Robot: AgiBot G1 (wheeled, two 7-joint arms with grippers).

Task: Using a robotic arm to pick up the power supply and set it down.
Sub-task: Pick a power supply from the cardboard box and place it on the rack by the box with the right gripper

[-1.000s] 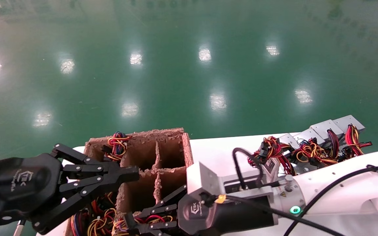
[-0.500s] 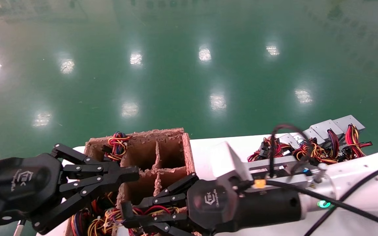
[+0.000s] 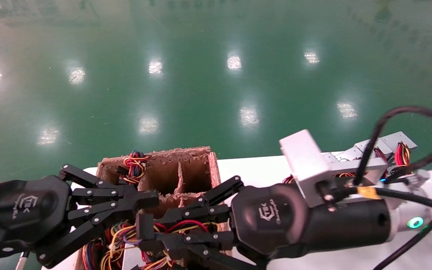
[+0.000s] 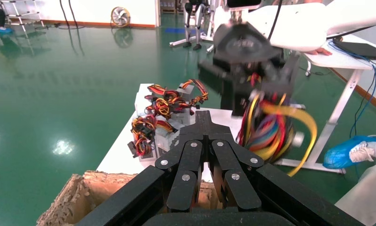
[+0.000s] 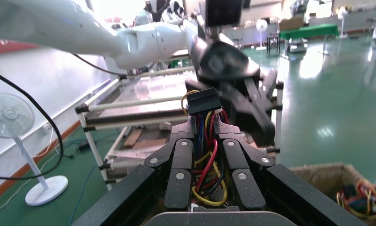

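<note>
My right gripper point(image 3: 143, 234) point(image 5: 205, 120) is shut on the red, yellow, blue and black wire bundle point(image 3: 124, 240) point(image 5: 202, 160) of a power supply. It holds the bundle over the near cells of the brown carton point(image 3: 212, 165). The left wrist view shows the bundle point(image 4: 268, 129) hanging from that gripper, blurred. The power supply's metal box shows partly below the wires. My left gripper point(image 3: 152, 195) point(image 4: 206, 115) hovers shut and empty over the carton's left side, close beside the right one.
Several silver power supplies point(image 3: 383, 142) point(image 4: 167, 110) with coloured wires lie in a row on the white table point(image 3: 253, 167) at the far right. One far carton cell holds another wire bundle point(image 3: 135, 163). Green floor lies beyond the table edge.
My right arm has risen and swung up and rightward, pulling the wire bundle up from the carton's near cells. The left arm has not moved.
</note>
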